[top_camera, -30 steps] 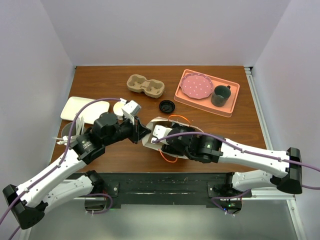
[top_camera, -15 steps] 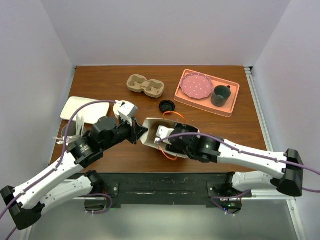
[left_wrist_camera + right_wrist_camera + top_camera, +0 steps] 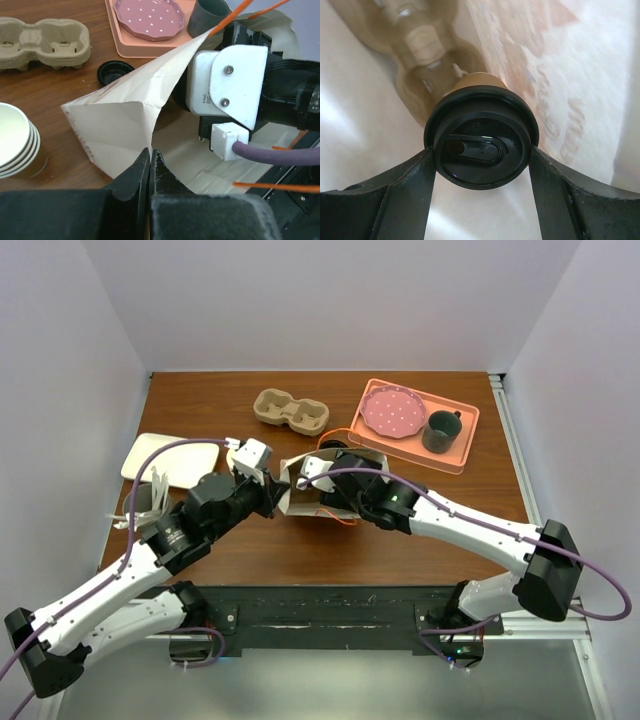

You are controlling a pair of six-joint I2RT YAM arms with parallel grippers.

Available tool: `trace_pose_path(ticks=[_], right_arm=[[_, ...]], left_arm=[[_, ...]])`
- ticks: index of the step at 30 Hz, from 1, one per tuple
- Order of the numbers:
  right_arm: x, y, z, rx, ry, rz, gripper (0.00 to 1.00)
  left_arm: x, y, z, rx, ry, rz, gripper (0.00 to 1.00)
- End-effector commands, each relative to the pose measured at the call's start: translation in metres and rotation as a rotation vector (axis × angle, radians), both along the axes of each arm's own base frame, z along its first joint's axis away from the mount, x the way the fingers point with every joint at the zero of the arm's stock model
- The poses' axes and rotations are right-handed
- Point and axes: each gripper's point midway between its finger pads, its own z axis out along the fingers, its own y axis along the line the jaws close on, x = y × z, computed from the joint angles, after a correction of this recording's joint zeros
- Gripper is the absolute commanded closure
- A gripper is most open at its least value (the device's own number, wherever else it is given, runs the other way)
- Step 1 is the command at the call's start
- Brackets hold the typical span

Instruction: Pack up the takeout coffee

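I am holding the takeout coffee (image 3: 480, 159) in the right jaws (image 3: 481, 148), which are gripping it from both sides at the level of its black lid. The cup is sitting inside the paper bag (image 3: 125, 110), straight ahead of those jaws, with the bag's pale walls all around it. The left jaws (image 3: 150, 160) are closed flat on the bag's folded edge, pinching the paper between their tips. What is worrying me is the paper. It is looking thin and creased, so if the left jaws are pulling while the right arm is pushing deeper, the edge may be tearing or slipping free, and the mouth would be collapsing onto the right wrist. I cannot tell whether the cup's base is resting on the bag's floor, so letting go now could be tipping it over and popping the lid. I am also watching the orange handles (image 3: 230, 12) looping beside the right wrist. They could be snagging on it as it backs out and dragging the bag across the worktop (image 3: 50, 85) towards the stack of white cups (image 3: 12, 142) left of the left jaws.
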Motion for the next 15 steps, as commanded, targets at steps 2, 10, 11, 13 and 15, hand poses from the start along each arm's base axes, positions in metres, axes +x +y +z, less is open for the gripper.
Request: trace_pose_path(ticks=[2,10,11,13,15], right_arm=[[-0.002,-0.002,0.007,0.023,-0.015,0.055,0.8],[-0.017,-0.002,-0.016,0.005,0.075,0.11,0.78],[-0.018,-0.005,-0.021,-0.011,0.081,0.113,0.78],[-0.022,-0.008,-0.023,-0.025,0.086,0.138,0.78],[-0.023,-0.011,-0.025,-0.048,0.083,0.155,0.79]], left_arm=[[-0.01,-0.003,-0.001,-0.069,0.01,-0.032,1.0],[-0.019,-0.004,-0.02,-0.068,0.02,-0.076,1.0],[-0.02,-0.004,-0.02,-0.068,0.022,-0.08,1.0],[-0.024,-0.006,-0.025,-0.066,0.034,-0.1,0.94],[-0.027,-0.007,-0.024,-0.076,0.033,-0.114,0.88]])
